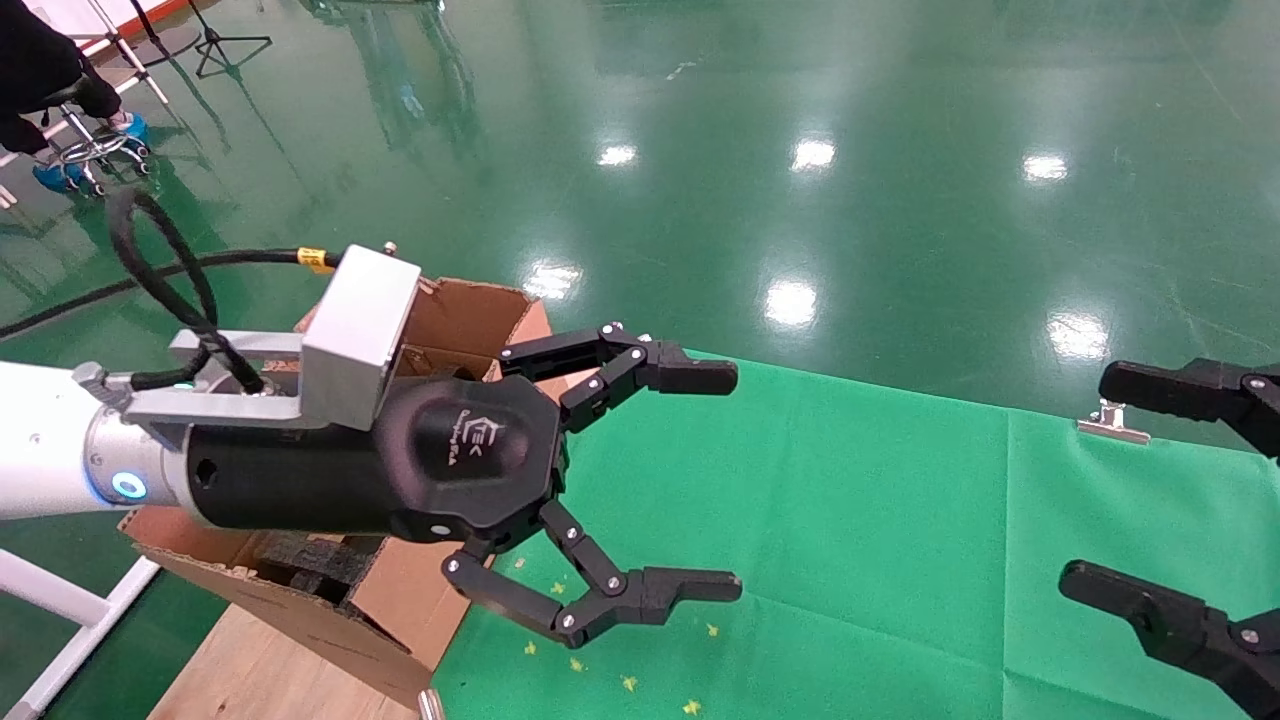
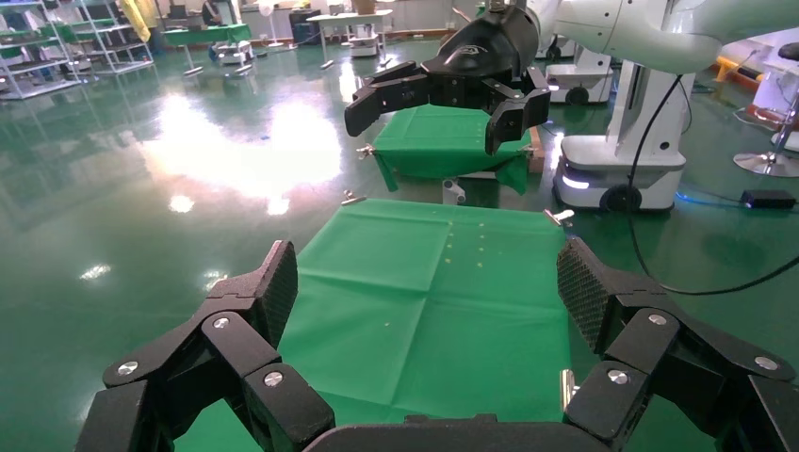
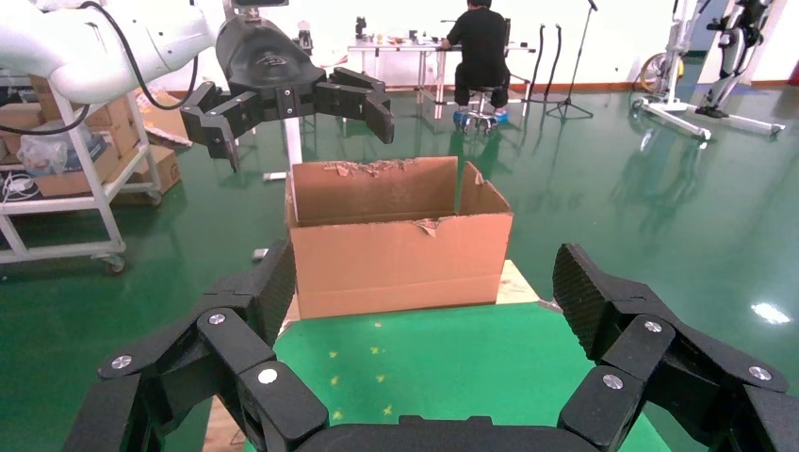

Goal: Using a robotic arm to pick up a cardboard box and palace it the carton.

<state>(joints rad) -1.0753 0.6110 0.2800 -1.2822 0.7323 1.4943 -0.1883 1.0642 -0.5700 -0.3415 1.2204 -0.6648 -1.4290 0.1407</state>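
My left gripper [image 1: 737, 480], on the white robotic arm [image 1: 45, 440] with the silver camera block, is open and empty. It hangs above the green cloth, just right of the carton [image 1: 470, 310]. The carton is a large brown box with torn flaps and black foam [image 1: 310, 560] inside; the right wrist view shows it [image 3: 396, 250] standing at the cloth's end. My right gripper [image 1: 1085, 480] is open and empty at the right edge. The small cardboard box is out of view in every frame. Each wrist view shows the other gripper far off [image 2: 424, 132] [image 3: 306, 137].
A green cloth [image 1: 850, 500] covers the table, held by a metal clip [image 1: 1112, 420]. Bare wood [image 1: 250, 670] shows under the carton. A person sits on a stool [image 1: 60, 80] far left. Shiny green floor lies beyond.
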